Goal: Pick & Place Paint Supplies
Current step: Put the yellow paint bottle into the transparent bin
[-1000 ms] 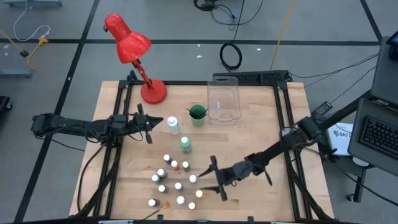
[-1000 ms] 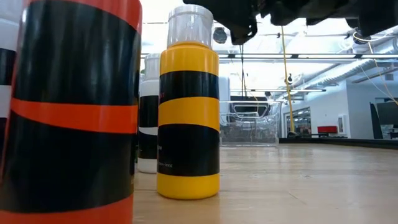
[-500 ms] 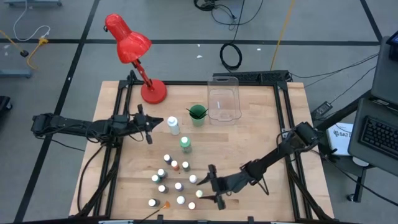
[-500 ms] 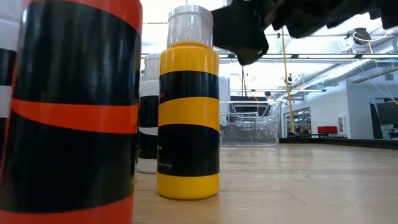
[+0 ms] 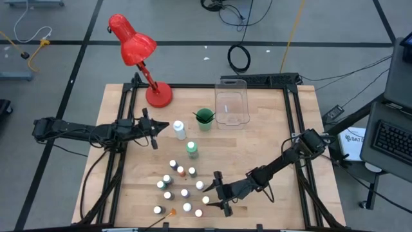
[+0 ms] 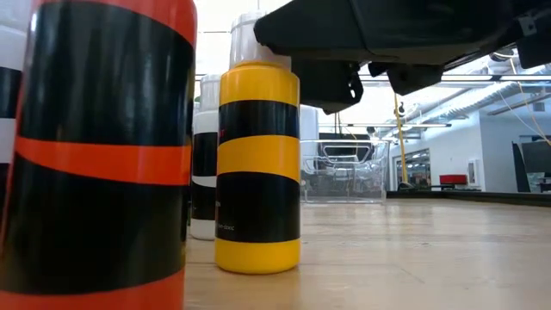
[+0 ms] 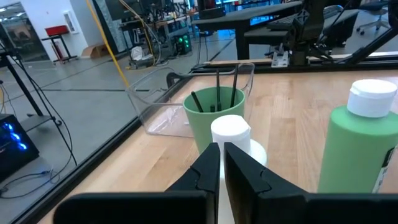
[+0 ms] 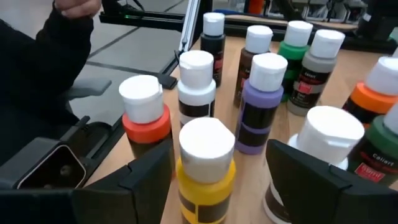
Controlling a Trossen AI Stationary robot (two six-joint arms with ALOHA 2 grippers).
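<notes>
Since a second ago the right claw (image 5: 207, 198) has slid lower and closer to the near edge of the tabletop (image 5: 270, 129), and its spread fingers now sit on either side of the yellow paint bottle (image 8: 204, 168), which stands upright between them with nothing gripped. Seen from tabletop height, that yellow bottle (image 6: 257, 164) has the dark body of the right claw hanging just over its cap. Just beside the claw stand the orange bottle (image 8: 147, 124), a white-and-black one (image 8: 196, 87) and a purple one (image 8: 259, 106), with brown, green and grey bottles (image 8: 314, 62) farther ahead of it; all of the small paint bottles (image 5: 180, 187) form one loose cluster on the wood around the claw's tip, each upright. Beyond the cluster stand the taller green bottle (image 5: 191, 149) and the taller white bottle (image 5: 179, 131). The left claw (image 5: 153, 132) hovers clenched and empty just beside that white bottle (image 7: 231, 132), whose cap shows right ahead of its pinched fingers (image 7: 208, 165). Past it is the green cup (image 7: 217, 115) holding thin dark brushes (image 7: 218, 87), and behind the cup the clear plastic bin (image 5: 232, 103). A red desk lamp (image 5: 138, 55) stands at the far left corner, well apart from both claws
</notes>
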